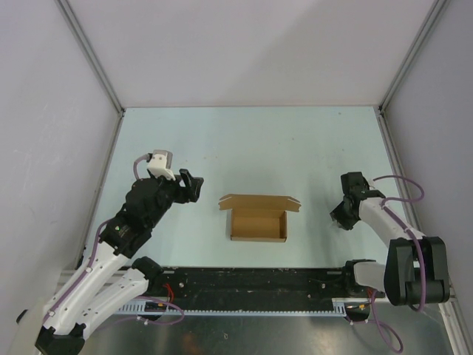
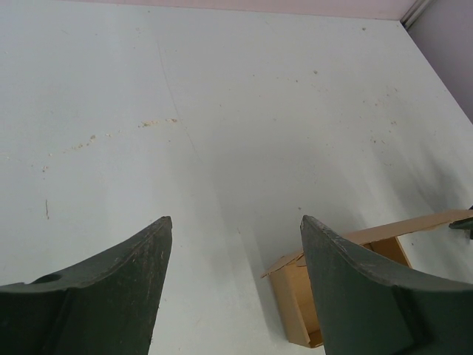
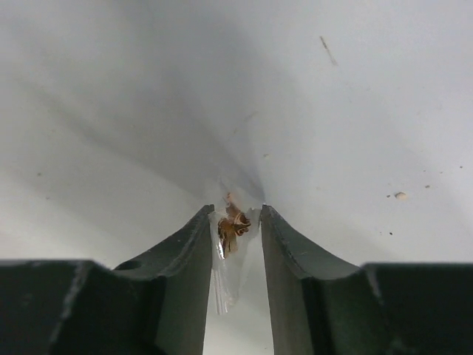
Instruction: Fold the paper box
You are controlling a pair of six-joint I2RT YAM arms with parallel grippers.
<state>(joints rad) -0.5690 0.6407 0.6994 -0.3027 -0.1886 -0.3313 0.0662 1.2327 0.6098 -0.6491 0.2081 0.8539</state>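
Note:
The paper box (image 1: 257, 222) is a small brown open-topped rectangle on the table, with its lid flap (image 1: 259, 201) spread out behind it. My left gripper (image 1: 194, 185) hovers to its left, jaws open and empty. In the left wrist view the paper box (image 2: 295, 296) peeks from behind the right finger of this gripper (image 2: 235, 219). My right gripper (image 1: 341, 218) points down at the table right of the box, apart from it. In the right wrist view this gripper (image 3: 235, 211) has its jaws drawn in on a small clear wrapper with a brown bit inside (image 3: 233, 225), which touches both fingers.
Pale blue table (image 1: 295, 148) inside grey walls. A black rail (image 1: 251, 281) runs along the near edge between the arm bases. Small specks dot the surface (image 3: 400, 196).

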